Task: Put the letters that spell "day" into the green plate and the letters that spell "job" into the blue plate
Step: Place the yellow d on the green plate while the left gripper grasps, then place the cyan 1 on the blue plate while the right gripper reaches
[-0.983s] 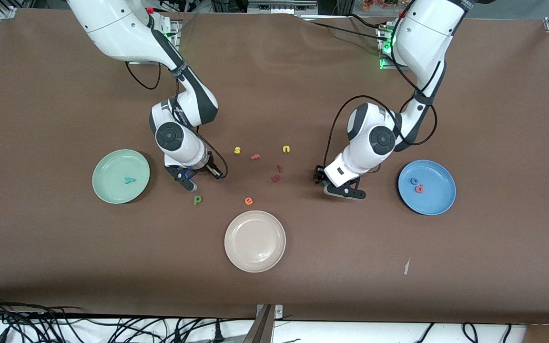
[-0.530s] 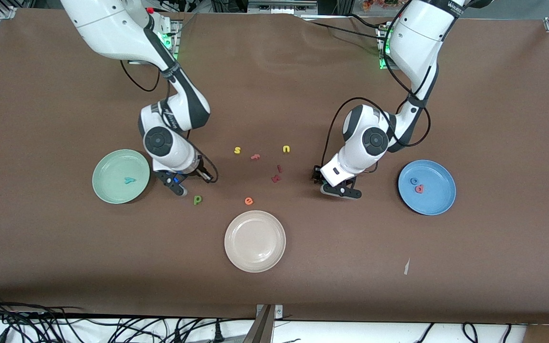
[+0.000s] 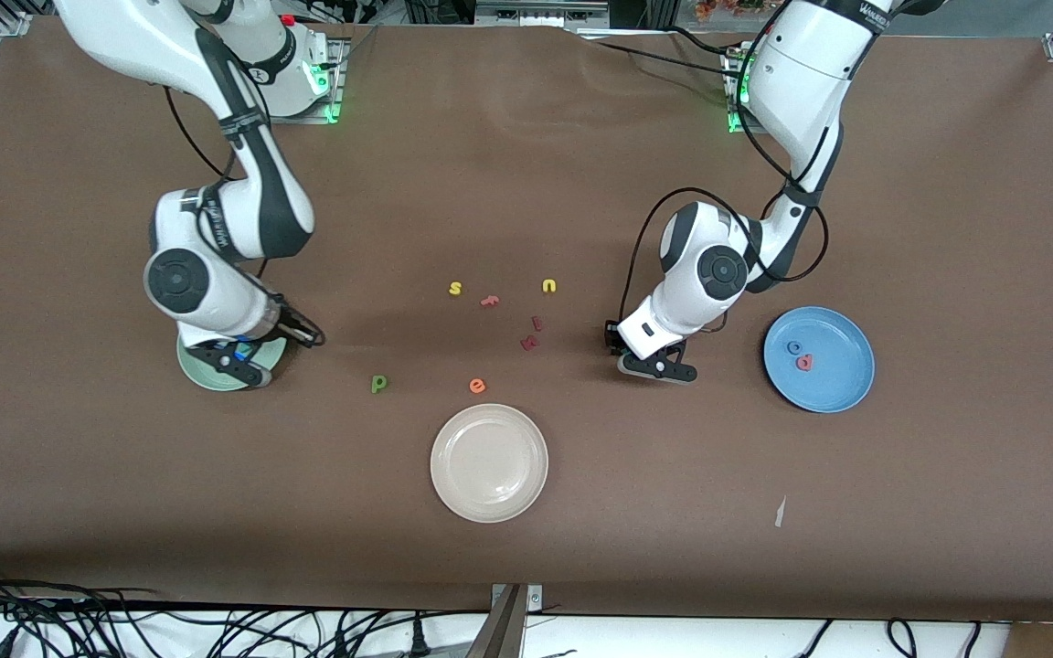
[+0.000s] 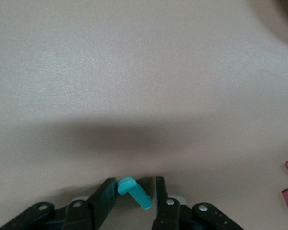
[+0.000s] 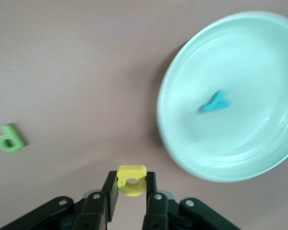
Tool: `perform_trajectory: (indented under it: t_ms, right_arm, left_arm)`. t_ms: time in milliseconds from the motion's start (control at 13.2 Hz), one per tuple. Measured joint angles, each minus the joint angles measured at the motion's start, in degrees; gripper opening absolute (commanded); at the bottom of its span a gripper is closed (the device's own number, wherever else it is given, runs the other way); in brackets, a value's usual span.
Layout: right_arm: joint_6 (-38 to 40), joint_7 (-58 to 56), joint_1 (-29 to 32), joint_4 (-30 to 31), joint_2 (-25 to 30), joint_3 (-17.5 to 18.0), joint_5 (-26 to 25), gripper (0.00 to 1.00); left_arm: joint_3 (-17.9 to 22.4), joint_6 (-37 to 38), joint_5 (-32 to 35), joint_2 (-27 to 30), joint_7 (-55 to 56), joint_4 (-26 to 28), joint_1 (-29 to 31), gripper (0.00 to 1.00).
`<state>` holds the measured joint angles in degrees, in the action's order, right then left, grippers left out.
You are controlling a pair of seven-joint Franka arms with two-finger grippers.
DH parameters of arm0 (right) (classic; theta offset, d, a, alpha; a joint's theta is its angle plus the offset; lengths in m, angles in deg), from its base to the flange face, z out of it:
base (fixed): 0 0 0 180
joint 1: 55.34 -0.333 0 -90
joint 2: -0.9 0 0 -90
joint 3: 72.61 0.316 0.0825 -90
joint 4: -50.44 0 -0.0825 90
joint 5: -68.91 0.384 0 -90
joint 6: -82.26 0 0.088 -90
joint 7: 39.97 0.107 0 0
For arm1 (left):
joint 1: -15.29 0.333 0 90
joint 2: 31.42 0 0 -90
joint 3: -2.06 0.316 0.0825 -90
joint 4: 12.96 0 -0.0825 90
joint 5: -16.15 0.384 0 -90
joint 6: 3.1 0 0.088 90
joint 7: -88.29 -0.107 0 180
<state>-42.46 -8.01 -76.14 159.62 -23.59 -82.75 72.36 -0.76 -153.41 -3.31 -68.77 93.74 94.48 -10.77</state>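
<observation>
My right gripper [image 5: 130, 191], clenching the yellow a [image 5: 131, 180], has swung over the green plate [image 3: 202, 375]; I should be centring before releasing. My left gripper [image 4: 134, 199] is closing on the teal j [image 4: 134, 191].

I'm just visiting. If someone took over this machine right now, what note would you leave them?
Right gripper: shut on the yellow foam a, at the rim of the pale green plate.
Left gripper: down at the teal foam j on the table, grip unclear.
Done: teal foam y in the green plate; blue foam o and pink foam b in the round blue plate.
Left: drop a, fetch dark green foam d, deliver j.
</observation>
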Motion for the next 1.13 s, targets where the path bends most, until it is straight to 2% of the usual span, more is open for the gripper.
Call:
perform_trajectory:
  t_ms: [227, 303, 378, 454, 605, 757, 908, 1135]
  right_arm:
    - [-0.22, -11.52, 0.07, 2.08, 0.22, -5.02, 0.02, 0.04]
    - [-0.74, -14.81, 0.18, 2.91, 0.21, -6.67, 0.07, 0.07]
    - [-1.67, -16.78, 0.54, 3.77, 0.12, -7.66, 0.08, 0.46]
    - [-2.97, -17.70, 1.07, 4.69, -0.09, -8.14, 0.08, 0.99]
    - [-4.05, -18.24, 1.88, 5.52, -0.72, -8.18, 0.08, 1.00]
    - [-4.06, -18.32, 1.82, 5.25, -0.71, -7.99, 0.09, 1.00]
    - [-2.37, -18.30, 1.58, 3.88, -0.48, -7.58, 1.03, 1.00]
    - [1.72, -18.10, 1.06, 0.32, -0.33, -7.00, 7.13, 1.00]
  left_arm:
    - [0.09, 0.00, 0.00, -0.02, -0.01, 0.10, 0.00, 0.17]
    - [0.10, 0.00, 0.00, -0.02, -0.01, 0.10, 0.00, 0.17]
    - [0.10, 0.00, 0.00, -0.01, -0.01, 0.11, 0.00, 0.16]
    - [0.10, -0.01, 0.00, 0.01, -0.02, 0.11, -0.04, 0.16]
    - [0.10, -0.01, 0.00, 0.01, -0.02, 0.11, -0.05, 0.13]
    - [0.11, -0.01, 0.00, 0.01, -0.02, 0.11, -0.05, 0.00]
    - [0.12, 0.04, 0.07, 0.02, -0.09, 0.09, -0.06, 0.00]
    - [0.71, 1.63, 1.80, 0.43, -0.20, -0.13, 0.02, 0.00]
